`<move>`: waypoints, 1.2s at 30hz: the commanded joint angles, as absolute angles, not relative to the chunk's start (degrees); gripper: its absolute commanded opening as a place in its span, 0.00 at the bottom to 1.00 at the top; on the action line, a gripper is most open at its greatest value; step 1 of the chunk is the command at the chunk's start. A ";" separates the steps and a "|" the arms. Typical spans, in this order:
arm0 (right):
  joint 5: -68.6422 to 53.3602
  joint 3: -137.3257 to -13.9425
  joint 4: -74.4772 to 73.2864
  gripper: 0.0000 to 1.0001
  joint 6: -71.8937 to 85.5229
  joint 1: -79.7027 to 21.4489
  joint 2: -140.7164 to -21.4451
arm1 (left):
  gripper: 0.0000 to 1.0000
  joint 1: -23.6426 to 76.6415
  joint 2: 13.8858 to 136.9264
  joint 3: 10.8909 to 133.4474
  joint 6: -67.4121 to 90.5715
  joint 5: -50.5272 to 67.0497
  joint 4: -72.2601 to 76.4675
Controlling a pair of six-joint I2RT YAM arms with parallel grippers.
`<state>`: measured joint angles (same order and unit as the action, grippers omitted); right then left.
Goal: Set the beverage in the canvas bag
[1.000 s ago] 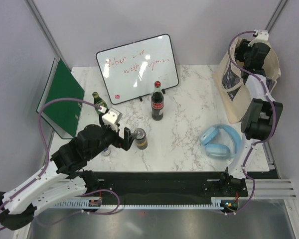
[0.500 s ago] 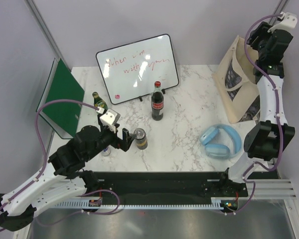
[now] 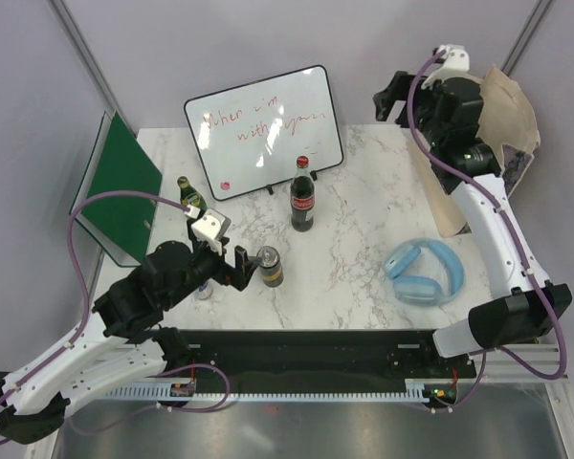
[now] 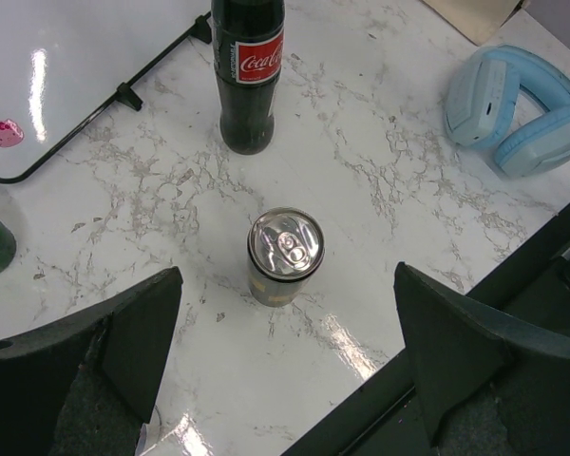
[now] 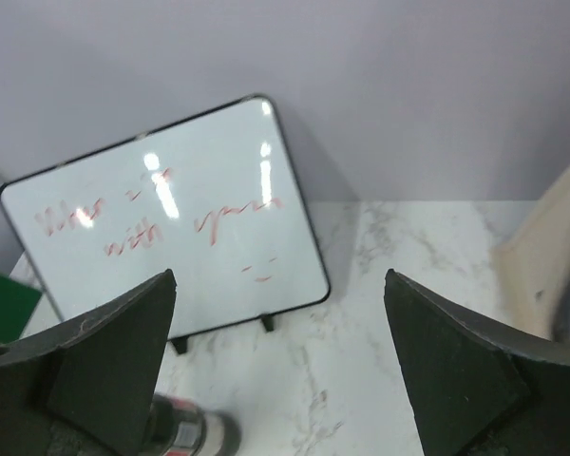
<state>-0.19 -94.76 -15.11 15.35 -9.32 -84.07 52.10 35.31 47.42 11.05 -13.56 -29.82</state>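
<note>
While the left gripper (image 3: 241,266) is held well above the table (image 3: 364,229), left of the middle, its fingers are spread wide and nothing is clamped between them. A can (image 3: 268,267) with a silver top is stood upright just in front of those fingers, and in the left wrist view it is framed between them and touched by neither. A cola bottle (image 3: 302,195) is set upright behind the can, towards the middle of the table, just before a whiteboard (image 3: 263,129) propped along the far edge. A green bottle (image 3: 187,195) is seen further left, near a green board (image 3: 120,186) leaned at the left edge. Blue headphones (image 3: 426,273) are laid near the right edge. The canvas bag (image 3: 515,113) is stood at the far right corner, partly hidden by the right arm. The right gripper (image 3: 392,94) is raised high beside the bag, with its fingers parted and nothing gripped.
</note>
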 commanded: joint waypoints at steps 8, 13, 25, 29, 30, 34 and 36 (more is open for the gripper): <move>1.83 -91.40 -20.39 0.97 12.84 -33.12 -86.56 | 1.00 51.94 35.42 47.72 9.84 -15.47 -27.51; 4.57 -93.07 -20.30 0.95 10.46 -36.12 -90.26 | 1.00 51.94 35.77 47.64 9.76 -15.12 -27.60; 9.49 -95.72 -18.64 0.67 6.50 -39.37 -99.14 | 1.00 51.86 35.16 47.55 9.76 -14.68 -27.51; 10.98 -94.49 -17.76 0.60 7.38 -39.55 -100.19 | 1.00 51.86 35.15 47.55 9.84 -14.68 -27.42; 11.16 -94.13 -17.58 0.58 7.47 -39.64 -100.20 | 1.00 51.86 35.33 47.64 9.84 -14.59 -27.42; 12.48 -92.73 -17.05 0.55 7.91 -39.99 -99.24 | 1.00 51.86 35.77 47.64 9.84 -14.15 -27.51; 12.83 -91.50 -16.00 0.55 8.44 -39.99 -98.79 | 1.00 51.86 35.77 47.64 9.84 -14.24 -27.51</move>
